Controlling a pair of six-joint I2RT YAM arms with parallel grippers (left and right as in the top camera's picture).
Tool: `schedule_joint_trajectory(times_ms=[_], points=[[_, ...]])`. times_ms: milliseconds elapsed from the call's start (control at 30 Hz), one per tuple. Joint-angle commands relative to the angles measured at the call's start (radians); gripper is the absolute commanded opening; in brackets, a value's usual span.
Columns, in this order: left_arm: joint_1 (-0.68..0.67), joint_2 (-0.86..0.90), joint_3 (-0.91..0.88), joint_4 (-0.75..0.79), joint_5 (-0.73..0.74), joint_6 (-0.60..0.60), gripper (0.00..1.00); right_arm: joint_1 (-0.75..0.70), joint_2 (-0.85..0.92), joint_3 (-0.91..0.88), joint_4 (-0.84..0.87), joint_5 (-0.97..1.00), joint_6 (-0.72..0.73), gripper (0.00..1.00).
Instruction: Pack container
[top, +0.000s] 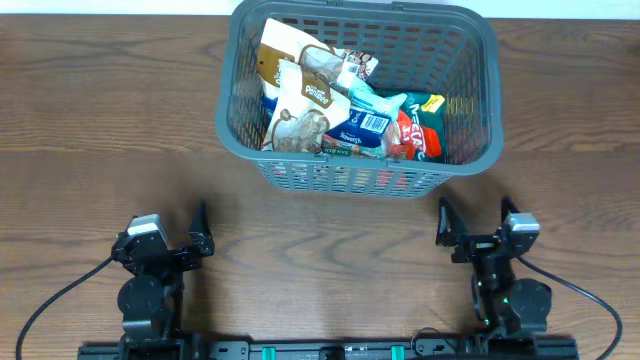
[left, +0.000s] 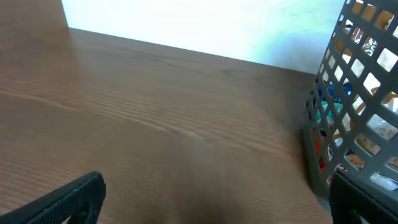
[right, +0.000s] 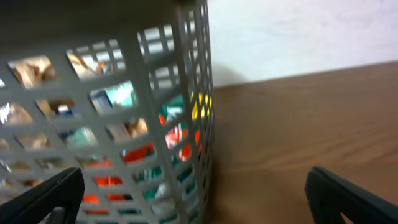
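The job looks nearly done. The container (top: 350, 178) sits at the far middle of the table (top: 100, 150), with many snack packets (top: 330, 110) inside. I see none lying outside it. It is a big dark grey basket with holes in its sides. The left gripper (top: 200, 222) and right gripper (top: 443, 215) wait near, both with 2 fingers spread wide, holding nothing.

Brown wood-grain tabletop (top: 110, 130), grain running side to side, meeting a pale wall at the far edge. Standing upright on it, at the far side and slightly right of centre: a dark grey slotted basket (top: 350, 180), bottom flat on the wood. Along the near edge, a black rail (top: 330, 351). Near each front corner, a thin black cable (top: 60, 289) curving over the wood.
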Motion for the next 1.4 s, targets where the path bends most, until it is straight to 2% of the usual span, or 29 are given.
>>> schedule_joint_trajectory(times_ms=[0,500,1367], points=[[0.004,0.0,-0.018,-0.023,0.003,0.005,0.99,-0.006,-0.007,-0.002,-0.002,-0.03,-0.045,0.99],[0.004,0.0,-0.018,-0.023,0.003,0.005,0.99,-0.006,-0.007,-0.001,-0.011,-0.029,-0.28,0.99],[0.004,0.0,-0.018,-0.023,0.003,0.005,0.99,-0.006,-0.007,-0.001,-0.013,0.0,-0.278,0.99]])
